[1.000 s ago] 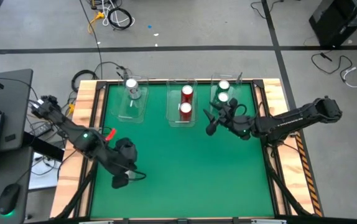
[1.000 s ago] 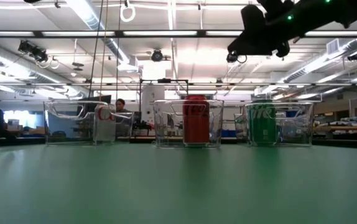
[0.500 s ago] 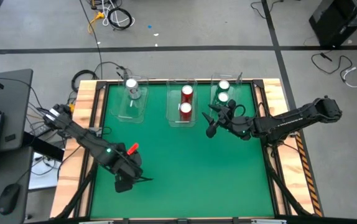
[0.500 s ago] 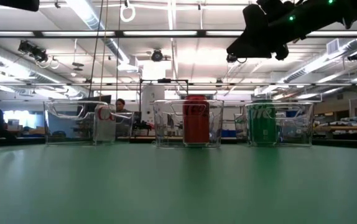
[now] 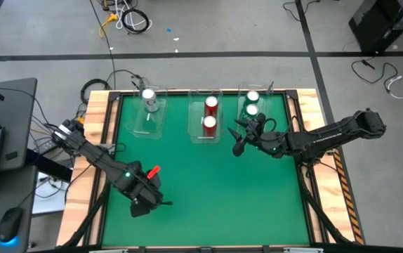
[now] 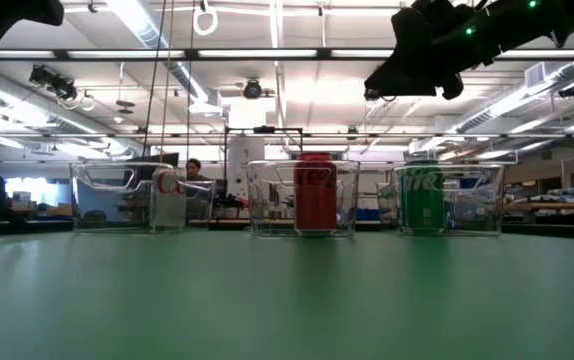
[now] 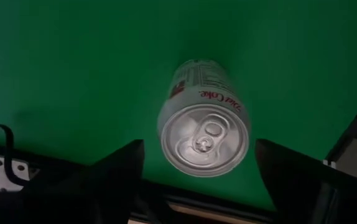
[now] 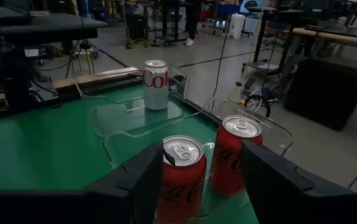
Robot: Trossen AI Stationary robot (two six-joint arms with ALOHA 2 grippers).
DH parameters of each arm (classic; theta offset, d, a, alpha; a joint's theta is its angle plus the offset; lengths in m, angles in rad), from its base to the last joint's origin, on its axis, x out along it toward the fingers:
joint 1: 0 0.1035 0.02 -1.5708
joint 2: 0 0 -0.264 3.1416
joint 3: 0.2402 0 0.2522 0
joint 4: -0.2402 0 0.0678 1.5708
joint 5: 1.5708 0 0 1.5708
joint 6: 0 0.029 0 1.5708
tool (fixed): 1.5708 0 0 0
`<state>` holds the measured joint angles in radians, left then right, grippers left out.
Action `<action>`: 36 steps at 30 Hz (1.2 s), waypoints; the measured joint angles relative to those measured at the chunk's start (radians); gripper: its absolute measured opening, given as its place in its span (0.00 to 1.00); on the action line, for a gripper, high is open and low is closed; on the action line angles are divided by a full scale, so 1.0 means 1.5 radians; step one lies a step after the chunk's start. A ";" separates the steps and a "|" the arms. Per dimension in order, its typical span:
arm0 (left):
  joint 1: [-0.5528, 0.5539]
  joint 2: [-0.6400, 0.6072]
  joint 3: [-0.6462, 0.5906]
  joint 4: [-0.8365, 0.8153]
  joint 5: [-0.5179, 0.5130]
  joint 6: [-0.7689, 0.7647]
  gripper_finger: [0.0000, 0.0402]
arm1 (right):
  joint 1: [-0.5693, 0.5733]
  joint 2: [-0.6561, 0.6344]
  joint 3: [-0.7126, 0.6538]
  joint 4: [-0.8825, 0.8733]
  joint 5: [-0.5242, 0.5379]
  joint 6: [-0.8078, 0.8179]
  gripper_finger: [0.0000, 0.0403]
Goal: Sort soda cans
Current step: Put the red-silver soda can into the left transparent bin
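My left gripper [image 7: 197, 171], jaws spread, straddles an upright silver Diet Coke can [image 7: 203, 118]; shiny top, tab intact.

Silver can [image 7: 203, 118] under the left tool [image 7: 197, 171] hidden from the high view by the arm's head; seen only in the left wrist view. Left tool cut off at the top corner of the low view, only a dark scrap showing. Right tool [image 6: 417, 55] partly cropped by the top edge of the low view. Second red can and second green can concealed behind the front ones in the low view. Nearer red can [image 8: 181, 177] clipped by the lower edge of the right wrist view.
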<state>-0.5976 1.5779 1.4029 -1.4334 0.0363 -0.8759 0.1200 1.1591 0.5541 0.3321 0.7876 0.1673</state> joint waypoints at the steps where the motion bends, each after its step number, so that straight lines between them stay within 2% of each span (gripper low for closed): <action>1: 0.000 0.000 0.000 -0.003 -0.001 0.000 0.79 | 0.000 0.000 0.000 0.000 0.000 0.000 0.53; 10: 0.000 0.000 -0.001 0.000 -0.017 -0.008 0.79 | 0.000 0.000 0.000 0.000 -0.005 0.004 0.51; 18: 0.000 -0.005 -0.063 0.021 0.015 0.003 0.79 | 0.000 0.000 0.000 0.000 -0.016 0.004 0.51; 36: 0.000 -0.011 -0.049 0.028 0.018 0.006 0.77 | 0.000 0.001 0.000 -0.010 -0.016 0.004 0.50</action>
<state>-0.5970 1.5616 1.3293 -1.3910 0.0636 -0.8664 0.1196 1.1599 0.5541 0.3169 0.7635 0.1738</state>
